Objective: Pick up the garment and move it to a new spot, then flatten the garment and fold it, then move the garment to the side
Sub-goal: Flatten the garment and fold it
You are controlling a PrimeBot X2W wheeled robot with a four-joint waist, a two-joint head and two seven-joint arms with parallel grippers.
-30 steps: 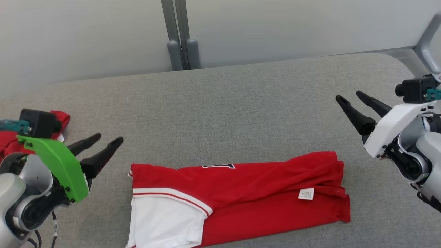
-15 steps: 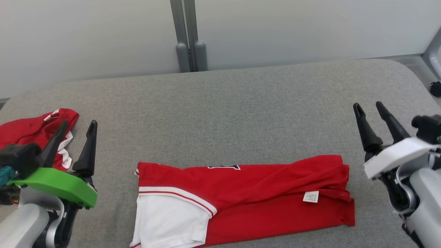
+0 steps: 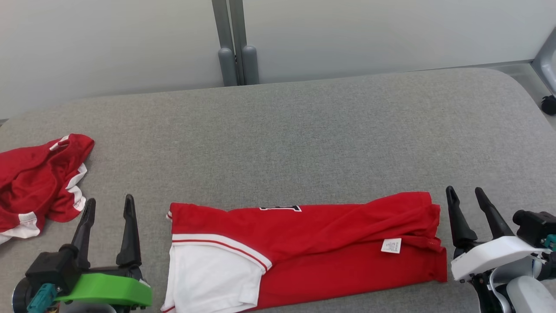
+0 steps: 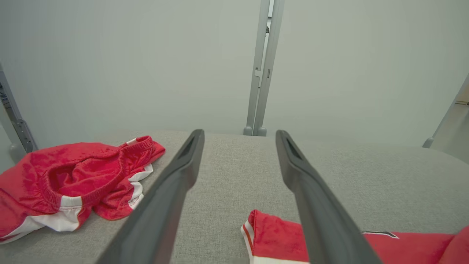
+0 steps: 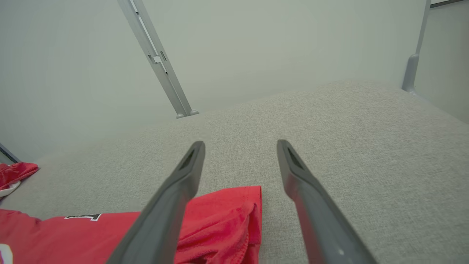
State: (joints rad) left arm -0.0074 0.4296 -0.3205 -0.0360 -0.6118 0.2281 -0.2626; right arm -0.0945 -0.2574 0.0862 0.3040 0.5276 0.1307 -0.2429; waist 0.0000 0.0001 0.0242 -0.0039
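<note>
The garment is a red shirt with a white sleeve, folded into a long strip across the near part of the grey table. A white label shows near its right end. My left gripper stands open just left of the garment's left end, with nothing between its fingers. My right gripper stands open just right of the garment's right end, also empty. The left wrist view catches the garment's left corner below the left gripper. In the right wrist view its right end lies under the right gripper.
A second red and white garment lies crumpled at the table's left edge, also in the left wrist view. A grey post rises behind the table against the pale wall. The table's far half is bare grey fabric.
Both arms have drawn back and down toward the near edge, their fingers turning to point up the view. The garment lies as before. The camera has shifted slightly.
</note>
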